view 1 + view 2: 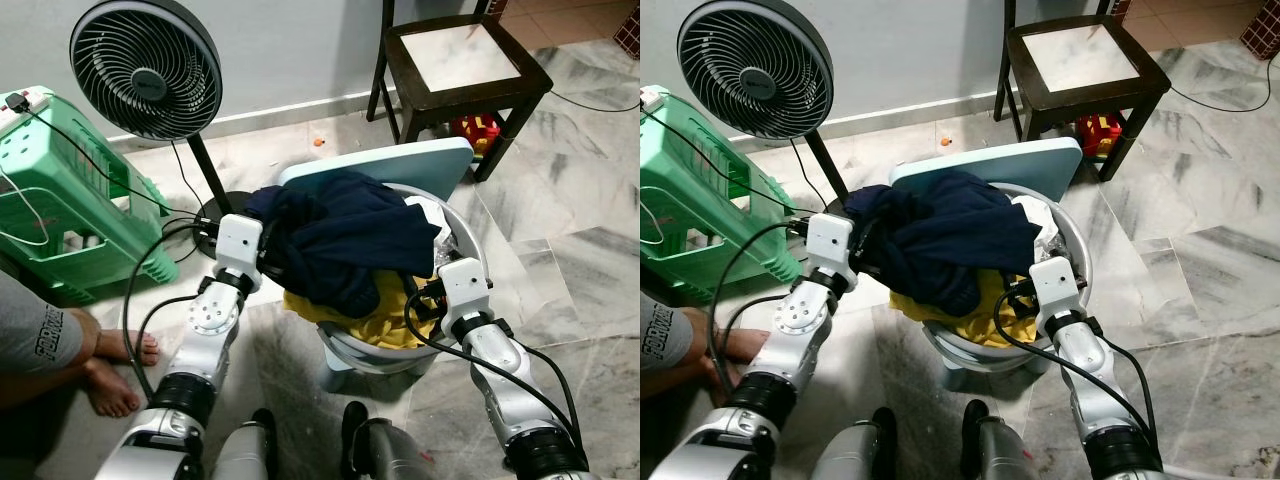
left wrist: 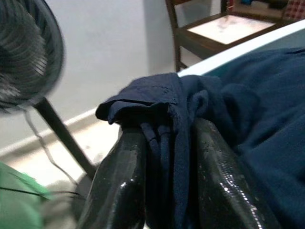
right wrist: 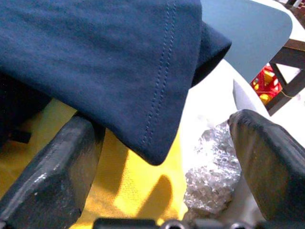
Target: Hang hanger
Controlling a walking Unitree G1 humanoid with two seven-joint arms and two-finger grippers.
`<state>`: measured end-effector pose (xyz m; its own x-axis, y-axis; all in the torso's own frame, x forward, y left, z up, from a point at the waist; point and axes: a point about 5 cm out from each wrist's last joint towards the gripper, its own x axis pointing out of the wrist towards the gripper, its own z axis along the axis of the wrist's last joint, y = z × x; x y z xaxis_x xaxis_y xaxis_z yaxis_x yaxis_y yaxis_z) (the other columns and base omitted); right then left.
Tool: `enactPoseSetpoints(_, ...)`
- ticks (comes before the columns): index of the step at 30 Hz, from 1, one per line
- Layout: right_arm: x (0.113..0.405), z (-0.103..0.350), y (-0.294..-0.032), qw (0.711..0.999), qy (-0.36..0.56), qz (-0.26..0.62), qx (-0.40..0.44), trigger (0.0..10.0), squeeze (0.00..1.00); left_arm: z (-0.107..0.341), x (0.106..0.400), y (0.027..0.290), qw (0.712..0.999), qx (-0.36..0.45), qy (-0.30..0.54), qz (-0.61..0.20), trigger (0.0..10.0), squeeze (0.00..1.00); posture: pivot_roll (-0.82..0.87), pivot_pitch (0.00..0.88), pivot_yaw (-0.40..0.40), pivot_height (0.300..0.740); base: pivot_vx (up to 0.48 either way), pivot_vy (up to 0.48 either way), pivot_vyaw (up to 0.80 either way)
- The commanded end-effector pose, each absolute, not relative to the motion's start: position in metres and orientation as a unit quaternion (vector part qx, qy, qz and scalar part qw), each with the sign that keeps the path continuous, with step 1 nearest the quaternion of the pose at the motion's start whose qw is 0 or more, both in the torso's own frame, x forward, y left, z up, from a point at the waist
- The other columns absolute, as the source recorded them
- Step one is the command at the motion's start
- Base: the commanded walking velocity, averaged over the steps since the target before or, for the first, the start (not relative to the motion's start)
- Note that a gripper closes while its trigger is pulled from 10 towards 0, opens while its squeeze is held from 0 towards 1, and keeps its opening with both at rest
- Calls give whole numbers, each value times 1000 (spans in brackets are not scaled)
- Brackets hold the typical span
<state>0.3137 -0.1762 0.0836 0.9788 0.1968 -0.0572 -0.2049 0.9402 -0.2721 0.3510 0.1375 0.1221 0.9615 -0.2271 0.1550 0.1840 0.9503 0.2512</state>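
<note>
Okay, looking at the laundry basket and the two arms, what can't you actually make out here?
- Hanger: none made out; the navy garment and yellow cloth cover the basket.
- Left pincer tips: buried in navy fabric, left wrist view.
- Person: cut off by the left eye view's edge.
- Fan: blurred, left wrist view.

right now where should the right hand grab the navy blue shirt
Take the loose hemmed corner of the navy blue cotton shirt that hangs over the yellow cloth. Come from the right: the open right hand already straddles that free corner.
</note>
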Motion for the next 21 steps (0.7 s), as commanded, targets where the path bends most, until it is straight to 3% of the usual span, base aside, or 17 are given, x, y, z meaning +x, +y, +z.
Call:
enactPoseSetpoints(1, 308, 75, -179, 985, 27, 102, -138, 10000, 0, 120, 349, 142, 979, 154, -95, -96, 10000, 1000, 82, 315, 3, 740, 0, 0, 0)
enactPoseSetpoints(8, 309, 76, -178, 985, 27, 102, -137, 10000, 0, 124, 348, 158, 958, 256, -101, -77, 10000, 1000, 92, 314, 1, 740, 0, 0, 0)
enactPoseSetpoints(14, 311, 76, -176, 984, 26, 107, -137, 10000, 0, 123, 342, 149, 972, 196, -92, -95, 10000, 1000, 103, 314, -5, 740, 0, 0, 0)
enactPoseSetpoints(21, 312, 76, -173, 984, 26, 111, -137, 10000, 0, 133, 345, 149, 966, 212, -111, -93, 10000, 1000, 104, 316, -9, 740, 0, 0, 0)
